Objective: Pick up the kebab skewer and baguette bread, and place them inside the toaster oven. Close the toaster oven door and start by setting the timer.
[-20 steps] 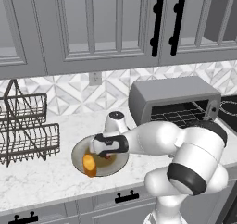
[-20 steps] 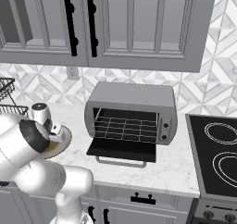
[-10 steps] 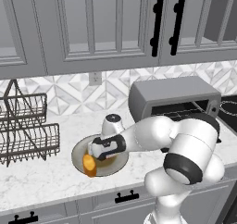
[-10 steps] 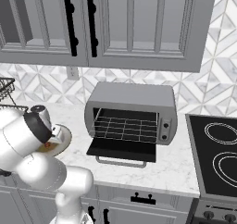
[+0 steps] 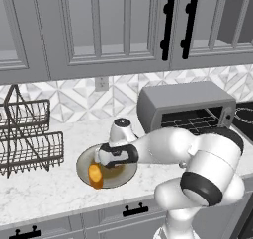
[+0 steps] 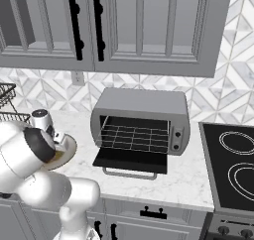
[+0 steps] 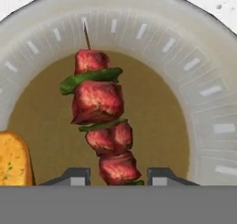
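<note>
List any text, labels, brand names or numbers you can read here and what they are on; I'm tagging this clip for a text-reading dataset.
None: no readable word, number or brand stands on anything.
Toaster oven: its knob panel bears no legible marks.
Plate: pale dashes ring the rim, a pattern, not characters.
Stovetop: white burner rings only, no labels.
Wall outlet: blank.

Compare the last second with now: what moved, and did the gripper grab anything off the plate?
The arm sank lower over the plate. The gripper now straddles the kebab skewer's bottom chunk; a firm grip isn't clear. The baguette bread stayed on the plate, and the toaster oven kept its door open.
</note>
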Controlling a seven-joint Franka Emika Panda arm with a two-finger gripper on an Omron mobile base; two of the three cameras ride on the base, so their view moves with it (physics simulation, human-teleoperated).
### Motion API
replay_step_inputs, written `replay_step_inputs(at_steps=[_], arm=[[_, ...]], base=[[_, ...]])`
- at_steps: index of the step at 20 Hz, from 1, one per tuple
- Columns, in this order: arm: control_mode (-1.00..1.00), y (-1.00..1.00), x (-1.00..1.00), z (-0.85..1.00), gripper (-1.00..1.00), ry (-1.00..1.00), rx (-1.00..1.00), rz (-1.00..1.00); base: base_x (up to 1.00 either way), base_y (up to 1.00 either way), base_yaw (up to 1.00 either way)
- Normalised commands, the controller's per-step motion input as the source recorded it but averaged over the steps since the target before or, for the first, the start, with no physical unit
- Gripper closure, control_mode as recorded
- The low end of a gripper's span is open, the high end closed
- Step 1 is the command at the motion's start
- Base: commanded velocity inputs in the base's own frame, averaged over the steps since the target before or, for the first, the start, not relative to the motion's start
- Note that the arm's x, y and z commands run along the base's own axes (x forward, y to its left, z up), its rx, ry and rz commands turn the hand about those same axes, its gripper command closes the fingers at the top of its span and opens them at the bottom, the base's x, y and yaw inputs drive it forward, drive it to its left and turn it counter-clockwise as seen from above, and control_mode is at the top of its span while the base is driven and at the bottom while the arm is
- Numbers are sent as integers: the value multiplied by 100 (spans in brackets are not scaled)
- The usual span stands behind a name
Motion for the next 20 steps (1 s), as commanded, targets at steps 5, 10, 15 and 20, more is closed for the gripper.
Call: replay_step_inputs(at_steps=[5,10,15,20], arm=[[-100,-18,-30,96,100,-3,11,-7],[-100,-48,-67,100,100,0,13,-21],[-100,-30,-56,100,100,-3,17,-28],[-100,-9,-43,97,100,-14,21,-34]], base=[[0,0,0],[0,0,0],[0,0,0],[0,0,0]])
